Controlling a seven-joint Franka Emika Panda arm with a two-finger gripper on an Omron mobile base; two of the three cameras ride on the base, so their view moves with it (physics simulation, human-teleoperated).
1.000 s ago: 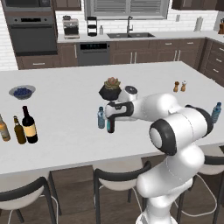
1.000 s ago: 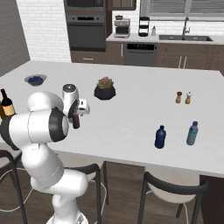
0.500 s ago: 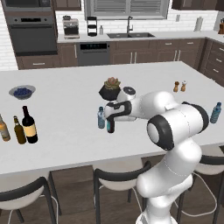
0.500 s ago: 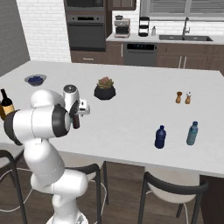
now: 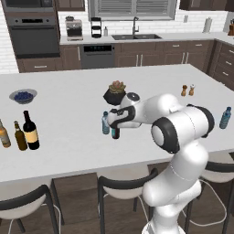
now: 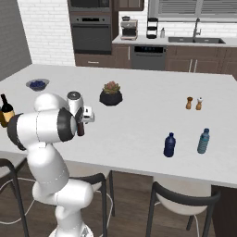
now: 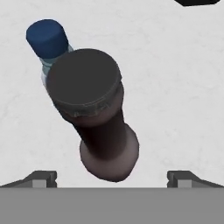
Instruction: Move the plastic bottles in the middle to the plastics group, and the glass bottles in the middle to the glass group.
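hovering right over the maroon-brown bottle (image 7: 98, 113), end effector (image 7: 111, 177) spread wide, holding nothing; its two tips sit either side of the bottle's base in the hand view, cap facing straight up at the cam. bottle stands mid-desk (image 5: 68, 105), touching or just beside the light-blue plastic bottle (image 5: 105, 123), near the potted succulent (image 5: 117, 93).

doing it well, my read: come straight down along the bottle axis, keep fingers clear of the blue-capped neighbour so it doesn't tip, close on the neck/shoulder below the cap, not on the cap itself. lift vertical before swinging toward the glass group at the desk's far left, by the wine bottle (image 5: 30, 131) w/ cream label.

materials: maroon bottle looks dark glass, smooth, round, flat wide matte cap, body widening below — slippery, rigid. plastic one is translucent, ribbed-looking, blue screw cap, prob light & easy to knock. desk top pale, faintly mottled stone look.
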